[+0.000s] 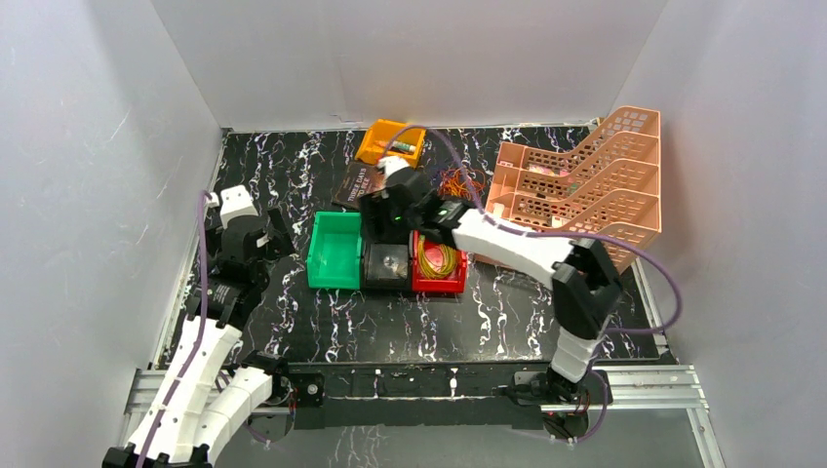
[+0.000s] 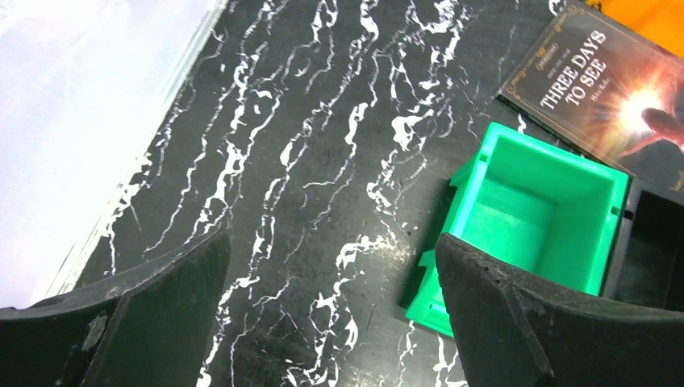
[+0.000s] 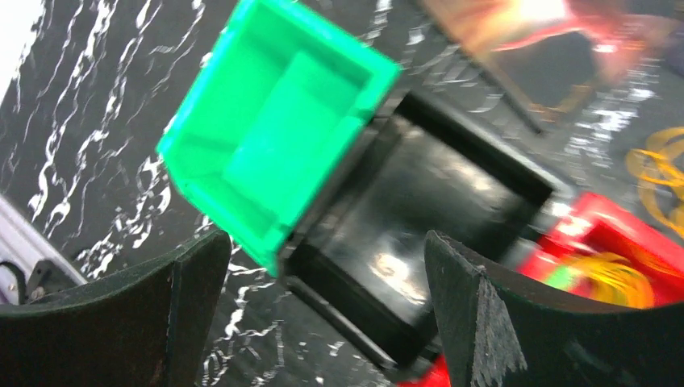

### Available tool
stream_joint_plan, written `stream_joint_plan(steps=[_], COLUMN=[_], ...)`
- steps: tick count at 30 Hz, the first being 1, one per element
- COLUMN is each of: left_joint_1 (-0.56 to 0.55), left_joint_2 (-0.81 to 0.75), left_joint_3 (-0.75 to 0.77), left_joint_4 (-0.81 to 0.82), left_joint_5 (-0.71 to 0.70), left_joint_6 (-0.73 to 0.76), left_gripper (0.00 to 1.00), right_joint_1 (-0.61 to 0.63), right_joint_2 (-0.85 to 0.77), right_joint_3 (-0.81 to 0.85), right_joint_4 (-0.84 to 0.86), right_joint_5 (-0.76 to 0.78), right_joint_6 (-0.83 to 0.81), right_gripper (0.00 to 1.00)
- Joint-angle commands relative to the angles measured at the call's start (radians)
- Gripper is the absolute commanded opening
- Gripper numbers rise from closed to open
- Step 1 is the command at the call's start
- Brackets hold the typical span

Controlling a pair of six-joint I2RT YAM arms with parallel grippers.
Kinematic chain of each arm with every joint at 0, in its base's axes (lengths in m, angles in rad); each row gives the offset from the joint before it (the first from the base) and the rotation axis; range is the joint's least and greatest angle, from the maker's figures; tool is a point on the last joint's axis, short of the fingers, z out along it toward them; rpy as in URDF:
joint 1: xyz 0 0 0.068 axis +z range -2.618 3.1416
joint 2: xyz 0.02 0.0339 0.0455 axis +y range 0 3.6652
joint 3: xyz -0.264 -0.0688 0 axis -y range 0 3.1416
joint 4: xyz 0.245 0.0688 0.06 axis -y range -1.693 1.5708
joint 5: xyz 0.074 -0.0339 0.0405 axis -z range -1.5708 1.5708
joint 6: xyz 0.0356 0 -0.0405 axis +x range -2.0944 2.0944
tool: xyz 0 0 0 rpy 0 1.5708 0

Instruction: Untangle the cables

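Note:
A coil of yellow cables [image 1: 437, 259] lies in the red bin [image 1: 441, 285]; in the right wrist view this yellow coil [image 3: 606, 278] is blurred. A tangle of orange and dark cables [image 1: 454, 182] lies on the table beside the peach organizer, and its loops [image 3: 657, 173] show at the right edge of the right wrist view. My right gripper [image 1: 386, 232] [image 3: 327, 314] hangs open above the black bin [image 3: 419, 210], holding nothing. My left gripper [image 1: 277, 237] [image 2: 335, 314] is open over bare marble tabletop, left of the green bin [image 2: 540, 205].
Green [image 1: 334, 252], black [image 1: 387, 265] and red bins stand in a row mid-table. A book [image 2: 613, 89] and an orange bin [image 1: 390, 141] lie behind them. A peach tiered organizer [image 1: 585, 175] fills the back right. White walls close in the table.

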Motion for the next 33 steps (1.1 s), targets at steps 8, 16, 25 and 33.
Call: stream_joint_plan(steps=[8, 16, 25, 33], left_joint_1=[0.001, 0.0, 0.001, -0.001], left_joint_2=[0.09, 0.108, 0.201, 0.218], left_joint_3=[0.0, -0.012, 0.016, 0.0], left_joint_4=[0.085, 0.123, 0.174, 0.191], left_joint_5=[0.136, 0.225, 0.444, 0.449], left_joint_6=[0.012, -0.016, 0.022, 0.035], left_gripper=[0.98, 0.98, 0.98, 0.99], right_joint_1=[-0.291, -0.407, -0.44, -0.442], right_joint_2=[-0.331, -0.233, -0.206, -0.25], right_joint_3=[-0.246, -0.143, -0.119, -0.258], right_joint_4=[-0.005, -0.077, -0.164, -0.165], right_joint_5=[0.255, 0.211, 0.086, 0.014], right_joint_6=[-0.143, -0.227, -0.113, 0.045], right_gripper=[0.98, 0.98, 0.98, 0.98])
